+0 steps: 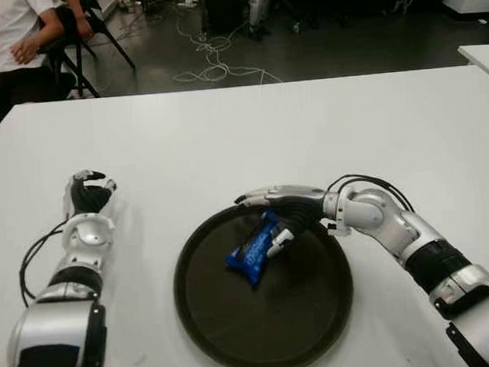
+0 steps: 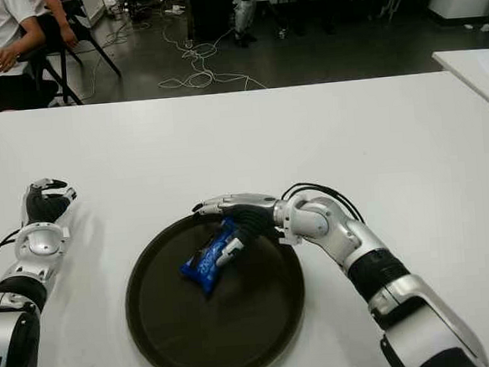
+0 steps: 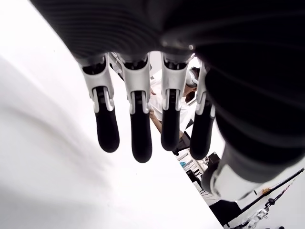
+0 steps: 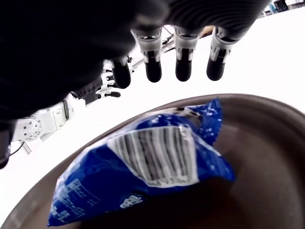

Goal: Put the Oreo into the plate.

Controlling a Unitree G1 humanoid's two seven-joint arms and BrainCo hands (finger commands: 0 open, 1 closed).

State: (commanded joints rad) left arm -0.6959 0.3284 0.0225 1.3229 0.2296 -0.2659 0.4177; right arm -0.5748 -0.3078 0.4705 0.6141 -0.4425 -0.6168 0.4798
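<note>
Table (image 1: 324, 127) is white, with a person (image 1: 4, 41) in a white top seated on a chair past its far left corner and cables (image 1: 211, 64) lying on the dark floor behind. Left hand (image 1: 86, 197) shows on the left side of the table, well apart from the plate, palm toward the surface; in the left wrist view its fingers (image 3: 138, 129) hang straight and slightly spread, holding nothing. Plate (image 1: 212, 320) is dark, round and rimmed, sitting near the front middle of the table. Oreo pack (image 1: 253, 252), a blue wrapper, is inside the plate in its far half, lying flat on the plate floor. Right hand (image 1: 282, 216) reaches in from the right over the plate's far rim, directly above the pack; a white fingertip appears to touch the pack in the eye views. In the right wrist view the fingers (image 4: 183, 59) are extended and apart above the wrapper, barcode side up, not wrapped around it; whether the thumb presses the pack cannot be told.
</note>
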